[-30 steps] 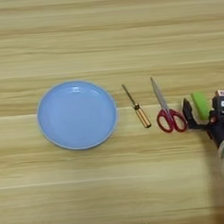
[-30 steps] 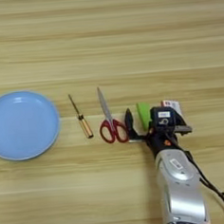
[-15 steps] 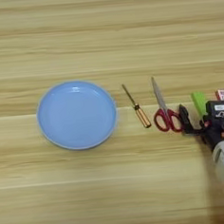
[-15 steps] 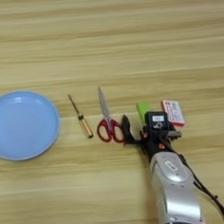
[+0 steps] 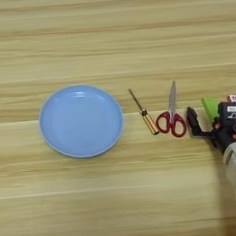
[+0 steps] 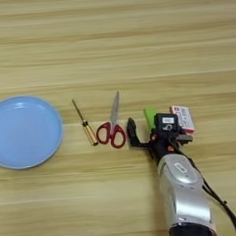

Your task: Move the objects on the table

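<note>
On the table [image 5: 108,35] the plate [image 5: 81,121] holds nothing (claw [image 6: 148,130] spread around the green block [image 6: 150,116]).

Lt-blue plate [image 5: 81,121], red scissors [image 5: 171,122], orange screwdriver [image 5: 144,119], green block [image 6: 150,116], wood-grain table [image 5: 108,35].

Shown on the table [image 6: 133,33] are one light-blue plate [image 5: 81,121], one orange-handled screwdriver [image 5: 144,118] and one pair of red-handled scissors [image 5: 171,117]. One green block [image 6: 150,116] and one small red-and-white box [image 6: 183,118] are also counted.
</note>
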